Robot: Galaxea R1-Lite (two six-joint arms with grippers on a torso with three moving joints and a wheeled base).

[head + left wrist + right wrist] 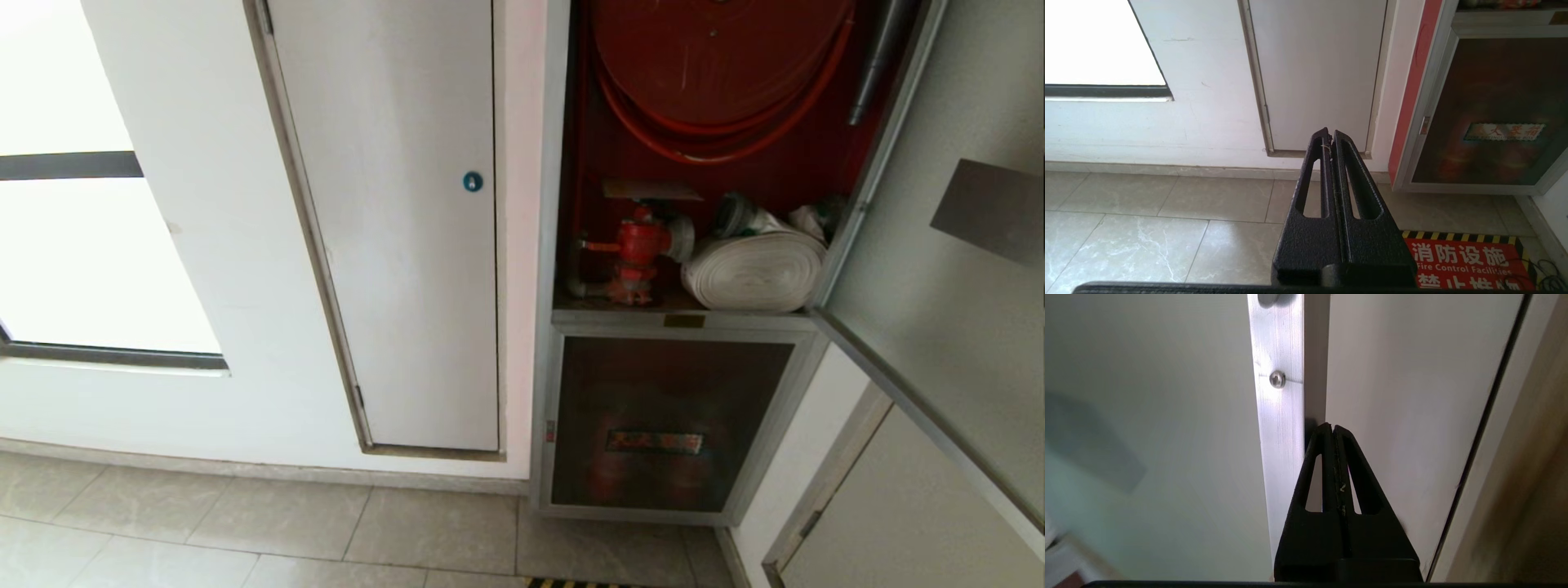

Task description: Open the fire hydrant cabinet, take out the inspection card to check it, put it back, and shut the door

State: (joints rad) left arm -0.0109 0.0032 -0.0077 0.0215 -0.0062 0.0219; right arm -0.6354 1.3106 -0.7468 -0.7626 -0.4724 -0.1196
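Left gripper (1331, 136) parked low over the floor tiles, fingers pressed together, empty, pointing at the white panel with the blue lock (472, 181).

Fire hydrant cabinet (563, 163) stands open: red hose reel (718, 57) up top, red valve (641, 245) and white rolled hose (755, 269) on the shelf.

Inspection card: not clearly visible. A greyish rectangle on the inner face of the door (963, 302) could be its sleeve; can't confirm.

Door is swung wide to the right.

Right gripper (1333, 428) is out of the head view, closed on nothing, tips at the door's aluminium frame strip (1280, 396), contact unclear.

Step looks like working the door from its edge. Suggest pushing with the closed tips on metal, not glass, in a slow arc about the hinge so they don't slide off.
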